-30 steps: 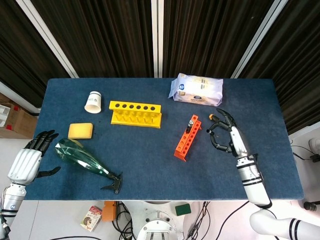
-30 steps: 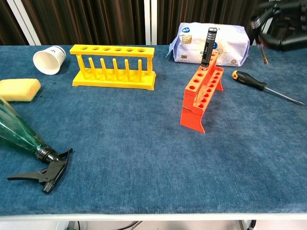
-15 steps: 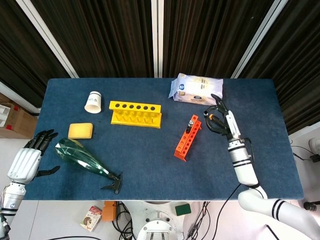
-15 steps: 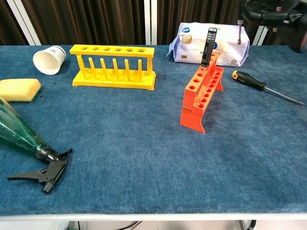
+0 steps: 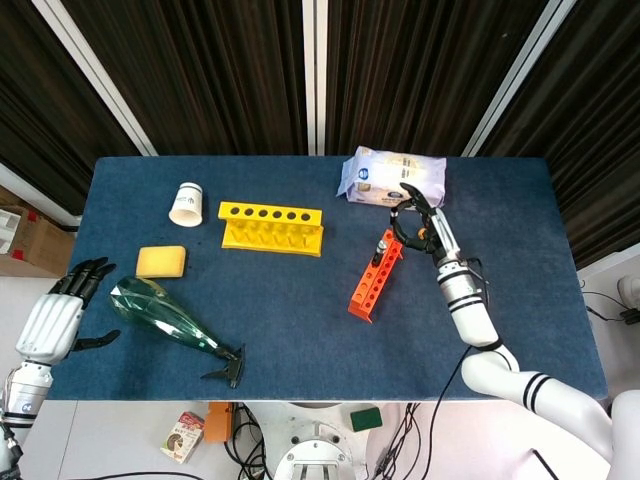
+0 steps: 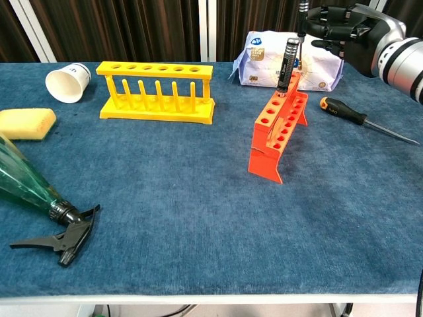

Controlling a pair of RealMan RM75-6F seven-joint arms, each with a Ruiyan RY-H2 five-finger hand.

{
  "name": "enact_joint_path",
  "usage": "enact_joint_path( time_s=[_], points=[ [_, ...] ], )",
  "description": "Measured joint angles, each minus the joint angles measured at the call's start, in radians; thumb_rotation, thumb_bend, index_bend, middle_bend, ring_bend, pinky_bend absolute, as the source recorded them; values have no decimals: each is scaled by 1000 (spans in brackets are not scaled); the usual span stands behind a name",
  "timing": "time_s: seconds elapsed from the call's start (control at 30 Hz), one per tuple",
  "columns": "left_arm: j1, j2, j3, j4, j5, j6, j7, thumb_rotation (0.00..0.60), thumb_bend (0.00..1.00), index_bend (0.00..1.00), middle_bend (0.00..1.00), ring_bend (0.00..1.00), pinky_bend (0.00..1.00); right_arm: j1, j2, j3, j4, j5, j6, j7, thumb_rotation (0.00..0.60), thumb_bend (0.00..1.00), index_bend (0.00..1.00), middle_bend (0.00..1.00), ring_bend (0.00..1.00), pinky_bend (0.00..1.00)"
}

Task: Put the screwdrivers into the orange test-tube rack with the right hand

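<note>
The orange test-tube rack (image 6: 276, 132) (image 5: 374, 279) stands right of centre. A black-handled screwdriver (image 6: 288, 63) stands upright in a hole near its far end. My right hand (image 6: 345, 28) (image 5: 419, 226) hovers just beyond and above that end and grips a second screwdriver (image 6: 302, 16). Its thin shaft points down and its handle shows beside the fingers. A third screwdriver (image 6: 344, 111), orange and black, lies on the cloth to the right of the rack. My left hand (image 5: 52, 322) hangs off the table's left edge, fingers apart and holding nothing.
A yellow rack (image 6: 156, 90) stands at the back left, with a paper cup (image 6: 67, 80) on its side beside it. A yellow sponge (image 6: 25, 123) and a green spray bottle (image 6: 30, 188) lie at the left. A white bag (image 6: 264, 59) lies behind the orange rack.
My right hand has carried the held screwdriver leftwards from the table's right side to above the orange rack's far end. The shaft has turned to point down. My left hand stays still.
</note>
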Motion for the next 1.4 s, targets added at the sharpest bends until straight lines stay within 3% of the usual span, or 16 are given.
enact_joint_path(
  time_s=[0.53,1.4],
  points=[
    [-2,4,-5,6,-7,-2,-14,600,58,125,86,63,239,28,-46,-12,75,-20,-12,22,600,409,685,72,0,0],
    [-3,4,-5,7,-10,-6,-14,600,58,125,86,63,239,30,-56,-14,105,-16,-8,38,600,408,687,72,0,0]
  ],
)
